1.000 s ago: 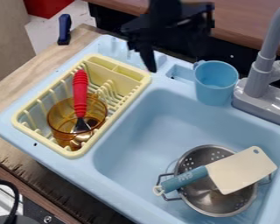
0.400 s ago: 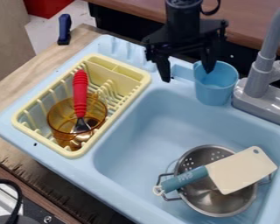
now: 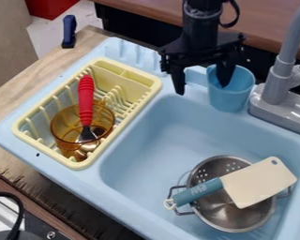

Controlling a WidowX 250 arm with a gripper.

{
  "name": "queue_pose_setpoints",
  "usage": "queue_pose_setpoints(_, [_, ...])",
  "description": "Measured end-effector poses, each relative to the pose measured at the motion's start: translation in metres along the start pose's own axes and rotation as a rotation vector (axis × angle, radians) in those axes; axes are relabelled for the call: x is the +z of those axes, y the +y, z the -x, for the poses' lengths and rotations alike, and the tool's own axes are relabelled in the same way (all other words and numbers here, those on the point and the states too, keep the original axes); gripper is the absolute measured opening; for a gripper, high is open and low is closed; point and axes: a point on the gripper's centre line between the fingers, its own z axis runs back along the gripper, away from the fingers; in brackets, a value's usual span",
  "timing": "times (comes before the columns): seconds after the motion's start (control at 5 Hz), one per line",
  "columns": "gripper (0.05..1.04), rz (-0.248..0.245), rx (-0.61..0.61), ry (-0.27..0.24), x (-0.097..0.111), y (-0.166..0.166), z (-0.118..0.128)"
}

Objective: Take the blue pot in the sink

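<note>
Tool (image 3: 202, 89) released, nothing held, both fingers spread and pointing down over the back edge of the blue sink (image 3: 146, 145). Blue pot (image 3: 231, 101) upright on the back ledge beside the grey faucet (image 3: 276, 84), outside the basin. One finger over the mouth of the pot, perhaps inside, perhaps only above, hard to tell which; the other apart from the pot, on the side of the yellow rack (image 3: 131, 70). Probably lining up on the pot's wall, with no grip made. Main danger, closing too high or too far to one side: could pinch only the rim, or just air, then slip on the lift. By pressing down or sideways on the rim before closing, likely to tip the pot, nudge it against the faucet, or send it over the edge into the basin. Little room on the faucet side, so easy to bump with a wide swing. After a one-sided grip, expect some twisting of the smooth-looking pot. If meant to go down into the basin, keep clear of the steel colander (image 3: 231, 218) and the white-bladed utensil (image 3: 262, 180) lying across; could otherwise land on both and roll. Better to centre first, lower straight, close gently, then test the hold before raising
</note>
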Motion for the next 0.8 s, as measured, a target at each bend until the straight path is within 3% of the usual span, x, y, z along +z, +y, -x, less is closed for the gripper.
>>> queue_pose_setpoints(0.4, [0.39, 0.039, 0.017, 0.009, 0.005, -0.0054, -0.0061])
queue_pose_setpoints(0.6, [0.167, 0.054, 0.013, 0.007, 0.0032, -0.0069, -0.0055])
queue_pose_setpoints(0.8, [0.062, 0.06, 0.02, 0.001, 0.0031, -0.0074, -0.0062])
